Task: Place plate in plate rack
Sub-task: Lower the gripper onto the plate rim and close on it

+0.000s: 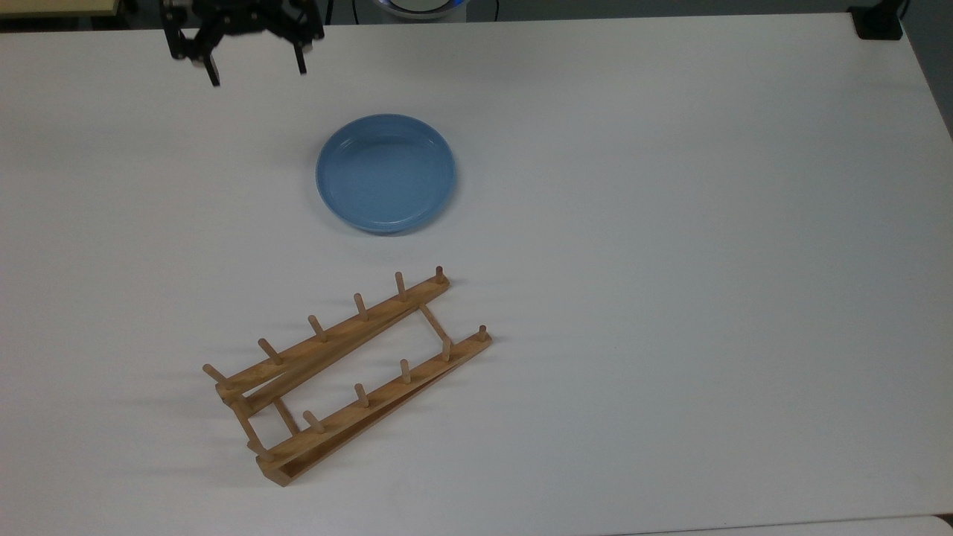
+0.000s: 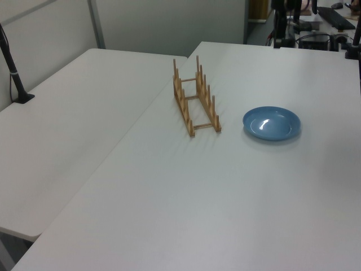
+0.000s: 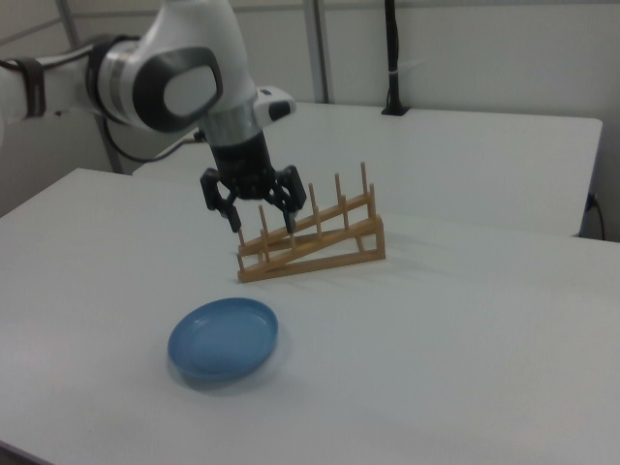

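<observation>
a: plate (image 1: 386,173) first. what is it like?

b: round, shallow, light blue, smooth with a raised rim and a soft sheen. it lies flat on the white bench (image 1: 670,260), a little above and left of the middle of the top view. in the right view it sits at the lower left (image 3: 224,339), in the left view at the right of centre (image 2: 271,123).

a: and the plate rack (image 1: 346,372)?

b: light-brown wood, two long parallel rails joined by thin crossbars, each rail with a row of short round upright pegs. it runs on a slant across the lower left of the top view, its upper right end near the plate but apart from it. nothing stands in its slots. in the right view (image 3: 312,238) it is behind the plate, in the left view (image 2: 195,105) just left of it.

a: the gripper (image 1: 255,73)?

b: black, hanging from a white and grey arm (image 3: 165,82). it is at the upper left of the top view, up and left of the plate, well apart from it. the fingers (image 1: 215,76) are spread apart and hold nothing. in the right view the gripper (image 3: 263,223) overlaps the rack's pegs in the frame.

a: anything else around?

b: the bench is matte white and plain. a second white table (image 2: 67,130) adjoins it on the left of the left view, with a black post (image 2: 13,73) standing on it. a black block (image 1: 877,22) sits at the top view's upper right corner.
</observation>
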Controlling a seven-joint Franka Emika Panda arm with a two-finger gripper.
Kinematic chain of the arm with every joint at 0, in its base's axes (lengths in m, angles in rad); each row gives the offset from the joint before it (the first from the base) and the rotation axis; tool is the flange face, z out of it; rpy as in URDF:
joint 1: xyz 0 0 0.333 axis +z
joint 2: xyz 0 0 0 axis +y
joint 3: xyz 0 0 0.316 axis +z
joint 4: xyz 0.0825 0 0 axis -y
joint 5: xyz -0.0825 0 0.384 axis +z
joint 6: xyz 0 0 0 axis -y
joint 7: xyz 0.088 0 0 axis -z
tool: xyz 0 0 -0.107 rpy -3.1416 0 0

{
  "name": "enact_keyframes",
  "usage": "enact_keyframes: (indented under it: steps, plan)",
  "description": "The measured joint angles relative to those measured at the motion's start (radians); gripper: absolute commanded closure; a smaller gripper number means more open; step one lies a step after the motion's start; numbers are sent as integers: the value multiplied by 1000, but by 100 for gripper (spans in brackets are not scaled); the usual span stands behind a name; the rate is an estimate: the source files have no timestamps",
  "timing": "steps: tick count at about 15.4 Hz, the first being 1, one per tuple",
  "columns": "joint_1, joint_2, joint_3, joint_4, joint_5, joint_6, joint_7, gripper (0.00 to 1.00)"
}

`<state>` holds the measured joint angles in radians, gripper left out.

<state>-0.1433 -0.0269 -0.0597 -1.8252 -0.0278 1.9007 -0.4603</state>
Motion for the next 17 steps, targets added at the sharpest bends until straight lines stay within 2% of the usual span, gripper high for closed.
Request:
enact_keyframes:
  steps: [4,7,15,16,17]
  plan:
    - [3,9,0,-162,0,210,62,5]
    - [7,27,5,-241,0,268,73,6]
    - [34,160,8,-251,0,324,113,10]
    - [40,179,9,-251,0,339,142,16]
    - [48,198,9,-251,-1,356,172,27]
